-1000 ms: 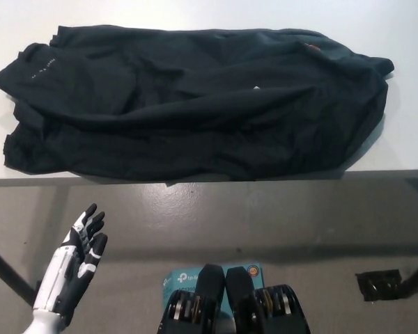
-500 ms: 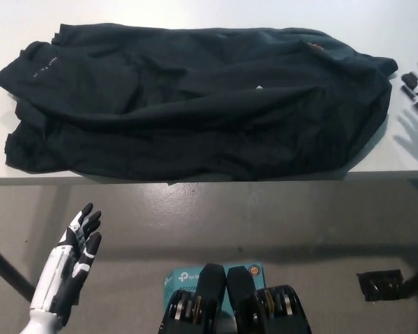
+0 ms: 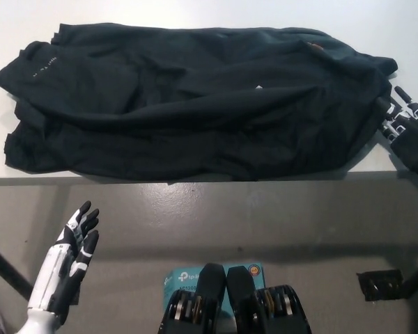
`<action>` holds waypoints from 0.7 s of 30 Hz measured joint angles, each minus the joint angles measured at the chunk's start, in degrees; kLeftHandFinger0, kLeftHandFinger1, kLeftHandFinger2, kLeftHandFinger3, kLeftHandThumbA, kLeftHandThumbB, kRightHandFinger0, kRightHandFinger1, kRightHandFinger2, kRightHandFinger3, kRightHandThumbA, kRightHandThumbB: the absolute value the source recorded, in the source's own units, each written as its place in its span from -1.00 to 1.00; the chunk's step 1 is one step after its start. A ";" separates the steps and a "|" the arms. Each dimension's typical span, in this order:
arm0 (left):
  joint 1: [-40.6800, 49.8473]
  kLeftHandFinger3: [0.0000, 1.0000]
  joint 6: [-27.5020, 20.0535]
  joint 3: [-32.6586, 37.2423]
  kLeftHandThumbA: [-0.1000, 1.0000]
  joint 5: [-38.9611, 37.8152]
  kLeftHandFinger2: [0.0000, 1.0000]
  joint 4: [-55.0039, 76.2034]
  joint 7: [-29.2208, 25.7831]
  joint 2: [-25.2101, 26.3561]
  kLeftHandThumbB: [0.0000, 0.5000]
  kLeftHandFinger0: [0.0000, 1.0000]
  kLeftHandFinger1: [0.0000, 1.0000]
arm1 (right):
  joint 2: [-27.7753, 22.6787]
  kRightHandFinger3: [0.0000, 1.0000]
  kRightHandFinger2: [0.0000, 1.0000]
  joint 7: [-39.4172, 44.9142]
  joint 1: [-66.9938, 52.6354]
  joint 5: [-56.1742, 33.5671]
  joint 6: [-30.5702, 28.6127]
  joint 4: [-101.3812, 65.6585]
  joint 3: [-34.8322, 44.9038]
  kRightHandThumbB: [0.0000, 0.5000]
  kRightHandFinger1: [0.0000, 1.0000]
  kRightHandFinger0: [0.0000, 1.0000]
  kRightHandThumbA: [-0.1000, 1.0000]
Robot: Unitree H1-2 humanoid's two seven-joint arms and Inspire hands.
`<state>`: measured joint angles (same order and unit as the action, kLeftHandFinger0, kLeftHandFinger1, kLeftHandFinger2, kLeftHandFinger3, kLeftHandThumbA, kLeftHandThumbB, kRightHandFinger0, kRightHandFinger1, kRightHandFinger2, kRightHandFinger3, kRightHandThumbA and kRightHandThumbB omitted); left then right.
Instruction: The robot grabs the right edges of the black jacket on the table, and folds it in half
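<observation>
I see a wide white worktop filling the upper half of the head view, its near edge running straight across the middle. Below it is grey floor.

A large, rumpled black fabric jacket lies spread across the worktop, reaching almost from the left side to the right. Its lower hem sits along the worktop's near edge. A small white mark shows near its middle.

My black right hand comes in at the right edge of the view, just beside the jacket's right edge, fingers extended toward the cloth. I cannot tell whether it touches the fabric; it grasps nothing I can see.

My white left hand rests low at the lower left, over the floor, well apart from the jacket, released, fingers straight and apart.
</observation>
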<state>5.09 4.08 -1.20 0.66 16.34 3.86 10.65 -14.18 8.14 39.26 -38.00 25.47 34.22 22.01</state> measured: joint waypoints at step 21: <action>-0.49 1.00 0.00 -0.20 0.79 0.03 1.00 0.09 0.00 0.06 -0.70 1.00 1.00 | -0.13 1.00 1.00 1.35 0.13 0.93 -0.51 1.41 -0.20 0.56 1.00 1.00 1.00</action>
<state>4.60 4.08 -1.40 0.69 16.43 3.86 10.71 -14.31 9.49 39.39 -37.07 24.96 35.64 21.81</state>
